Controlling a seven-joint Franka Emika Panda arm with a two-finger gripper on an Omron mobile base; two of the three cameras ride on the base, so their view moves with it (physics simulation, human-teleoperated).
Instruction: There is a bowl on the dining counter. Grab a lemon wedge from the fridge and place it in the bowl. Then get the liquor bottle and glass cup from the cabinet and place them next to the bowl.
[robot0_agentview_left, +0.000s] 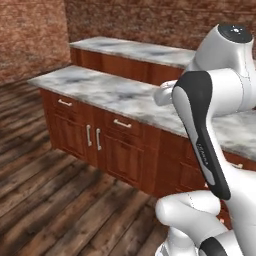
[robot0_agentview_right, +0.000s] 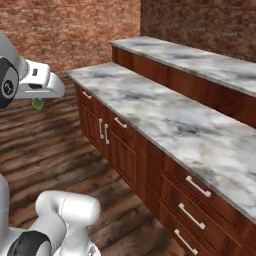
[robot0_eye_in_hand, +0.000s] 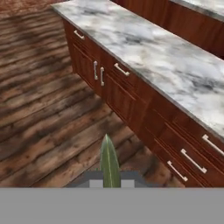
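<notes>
The claw is pressed together on the lemon wedge, a thin yellow-green sliver held above the wood floor. To its right runs a marble tabletop over drawers; the dining counter stands farther back.

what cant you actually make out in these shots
- Pincer: in the hand view only its fingertips show, on either side of the lemon wedge it is shut on.
- Lemon wedge in the right base view: a small green bit under the white hand; the rest is hidden.
- Near marble counter: in the left base view the arm covers its right part.
</notes>
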